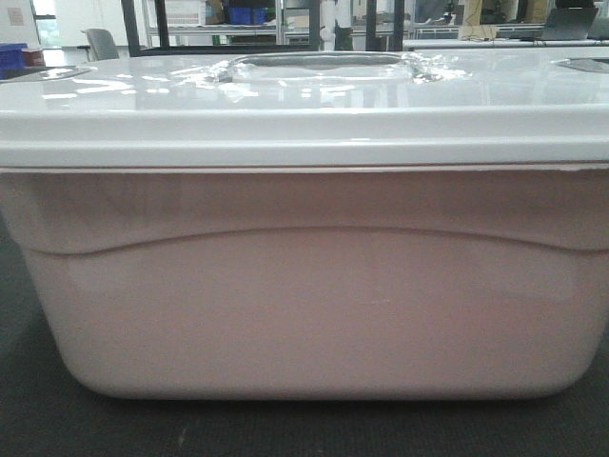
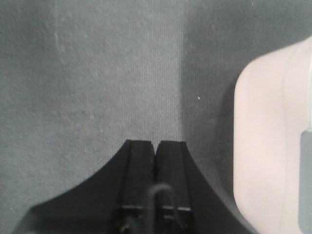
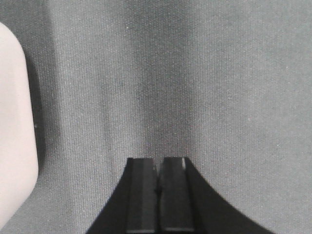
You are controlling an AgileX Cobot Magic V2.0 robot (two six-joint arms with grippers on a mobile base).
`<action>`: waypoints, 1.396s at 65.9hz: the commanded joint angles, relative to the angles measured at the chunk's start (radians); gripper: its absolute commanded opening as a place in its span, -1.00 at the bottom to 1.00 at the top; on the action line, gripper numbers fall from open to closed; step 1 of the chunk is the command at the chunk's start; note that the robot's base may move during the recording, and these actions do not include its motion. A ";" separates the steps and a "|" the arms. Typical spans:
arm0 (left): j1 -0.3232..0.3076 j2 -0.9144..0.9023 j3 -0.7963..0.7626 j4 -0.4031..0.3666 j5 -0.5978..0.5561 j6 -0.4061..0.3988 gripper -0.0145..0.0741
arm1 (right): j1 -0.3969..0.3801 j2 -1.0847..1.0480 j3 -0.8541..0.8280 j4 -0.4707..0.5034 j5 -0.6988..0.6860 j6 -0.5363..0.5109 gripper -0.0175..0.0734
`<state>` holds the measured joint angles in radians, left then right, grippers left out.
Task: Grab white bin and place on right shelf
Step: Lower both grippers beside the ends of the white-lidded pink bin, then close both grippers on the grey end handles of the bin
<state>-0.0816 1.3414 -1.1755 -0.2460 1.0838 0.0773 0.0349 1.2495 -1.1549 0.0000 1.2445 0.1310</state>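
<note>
While the left fingers (image 2: pixel 140 170) and right fingers (image 3: pixel 142 190) are pressed together, the white bin (image 1: pixel 304 314) sits between them, apart from both.

Through the front camera I see a lit workroom behind the near foreground: a grey office chair (image 1: pixel 101 43) stands at the far left, with a blue crate (image 1: pixel 11 57) beside it at the frame's edge. Dark rack uprights (image 1: pixel 130 24) rise along the top, and blue bins (image 1: pixel 249 14) sit on a shelf further back. To the far right an open laptop (image 1: pixel 569 21) rests on a pale tabletop (image 1: pixel 504 43). Underneath everything lies a dark grey woven surface (image 1: pixel 29 419); both wrist cameras show its fine weave, crossed by soft shadow bands.
</note>
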 commanded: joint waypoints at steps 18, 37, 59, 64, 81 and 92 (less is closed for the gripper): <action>0.000 -0.027 0.035 -0.025 -0.092 0.004 -0.86 | -0.007 -0.011 -0.035 -0.009 -0.031 0.000 -0.49; 0.000 -0.027 0.035 -0.035 -0.091 0.006 0.00 | -0.007 -0.011 -0.035 -0.009 -0.024 0.000 -0.38; 0.000 -0.027 0.035 -0.103 -0.091 0.006 0.25 | -0.007 0.008 -0.035 -0.010 -0.015 0.000 0.75; 0.000 -0.027 0.035 -0.103 -0.091 0.006 0.25 | -0.007 0.016 -0.035 -0.009 -0.015 0.000 0.75; 0.000 -0.027 0.033 -0.136 -0.079 0.006 0.25 | -0.007 0.026 -0.036 0.074 -0.064 0.000 0.75; 0.000 -0.031 -0.049 -0.166 -0.036 0.009 0.24 | -0.024 0.026 -0.109 0.076 -0.078 -0.013 0.75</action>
<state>-0.0816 1.3414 -1.1475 -0.3628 1.0618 0.0808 0.0284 1.2967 -1.1919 0.0681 1.2070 0.1347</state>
